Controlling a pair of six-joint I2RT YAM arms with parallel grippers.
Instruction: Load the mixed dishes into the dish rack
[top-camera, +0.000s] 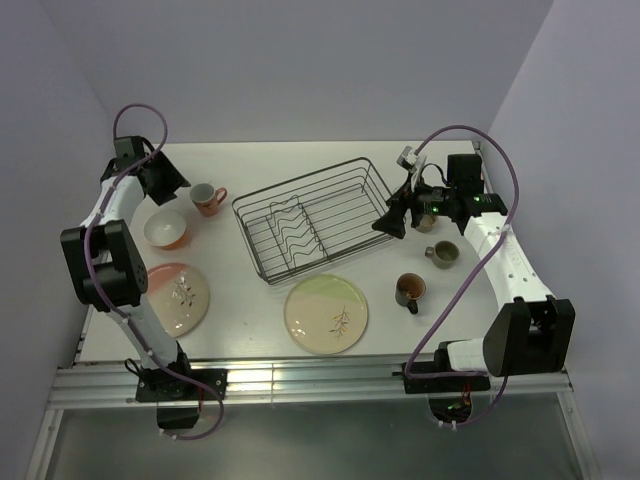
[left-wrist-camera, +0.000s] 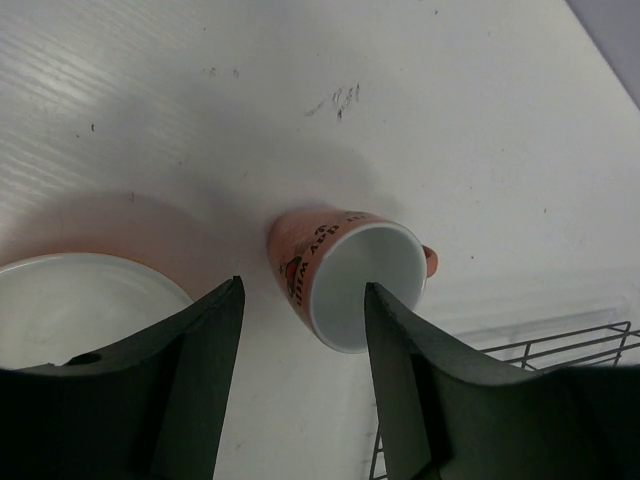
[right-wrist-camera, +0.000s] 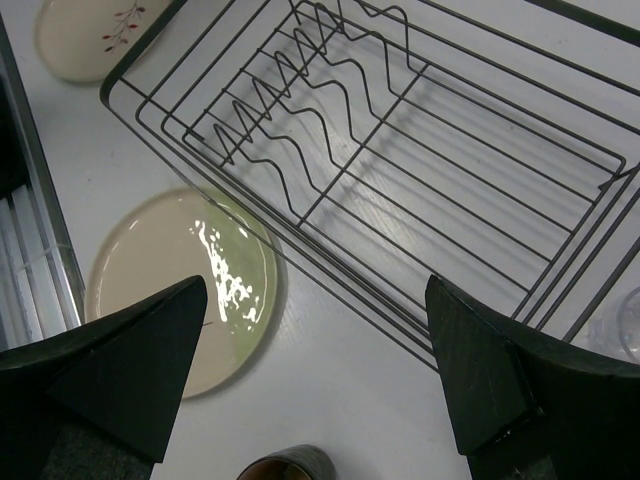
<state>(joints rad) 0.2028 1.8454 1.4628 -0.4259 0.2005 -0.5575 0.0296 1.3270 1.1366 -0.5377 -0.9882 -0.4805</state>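
The pink mug (top-camera: 207, 198) (left-wrist-camera: 350, 280) stands upright left of the black wire dish rack (top-camera: 315, 218) (right-wrist-camera: 420, 130), which holds nothing. My left gripper (top-camera: 182, 184) (left-wrist-camera: 303, 284) is open just at the mug. Its right finger overlaps the mug's mouth, and the near rim lies between the fingers without being pinched. The orange-outside bowl (top-camera: 165, 228) (left-wrist-camera: 70, 300) sits beside it. My right gripper (top-camera: 386, 227) (right-wrist-camera: 316, 282) hangs open and holds nothing, above the table at the rack's right end. The green-tinted plate (top-camera: 326, 314) (right-wrist-camera: 180, 285) and the pink-tinted plate (top-camera: 180, 297) lie flat near the front.
An olive mug (top-camera: 443, 253) (right-wrist-camera: 285, 465) and a brown mug (top-camera: 410, 290) stand right of the rack, under and in front of the right arm. A clear glass edge (right-wrist-camera: 630, 325) shows at the rack's right end. Walls close in on three sides.
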